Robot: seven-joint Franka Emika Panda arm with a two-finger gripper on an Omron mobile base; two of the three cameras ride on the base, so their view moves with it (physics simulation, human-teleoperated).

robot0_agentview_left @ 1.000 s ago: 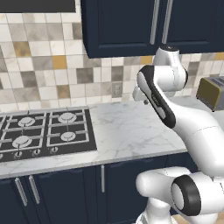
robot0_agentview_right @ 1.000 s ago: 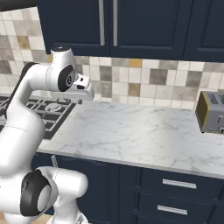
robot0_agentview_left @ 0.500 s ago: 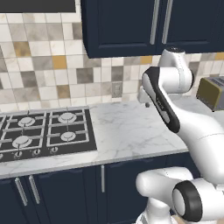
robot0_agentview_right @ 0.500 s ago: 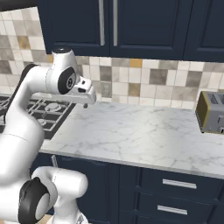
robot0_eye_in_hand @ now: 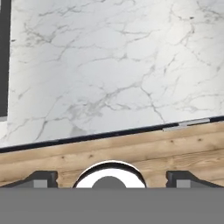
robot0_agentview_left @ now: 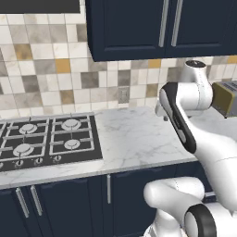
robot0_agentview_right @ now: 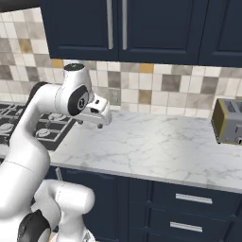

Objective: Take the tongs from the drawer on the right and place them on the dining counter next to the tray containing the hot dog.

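My gripper (robot0_agentview_right: 97, 125) hangs over the marble worktop (robot0_agentview_right: 156, 146), pointing down, a little right of the stove. The hand view has its fingertips (robot0_eye_in_hand: 42, 178) set far apart, so it is open with nothing between them. Below the worktop on the right are navy drawer fronts with short silver bar handles, and the top drawer (robot0_agentview_right: 189, 190) is shut. Its handle (robot0_eye_in_hand: 186, 124) shows just past the worktop edge in the hand view. The tongs, the dining counter, the tray and the hot dog are out of view.
A black gas stove (robot0_agentview_left: 44, 143) fills the left of the worktop. At the far right stands a toaster (robot0_agentview_right: 229, 122). Navy wall cabinets (robot0_agentview_right: 123, 28) hang above the tiled backsplash. Wooden floor (robot0_eye_in_hand: 131, 153) lies below the worktop edge.
The gripper's fingers have spread from partly shut to wide open. The hand has moved a little to the right and down over the worktop. The base has not moved.
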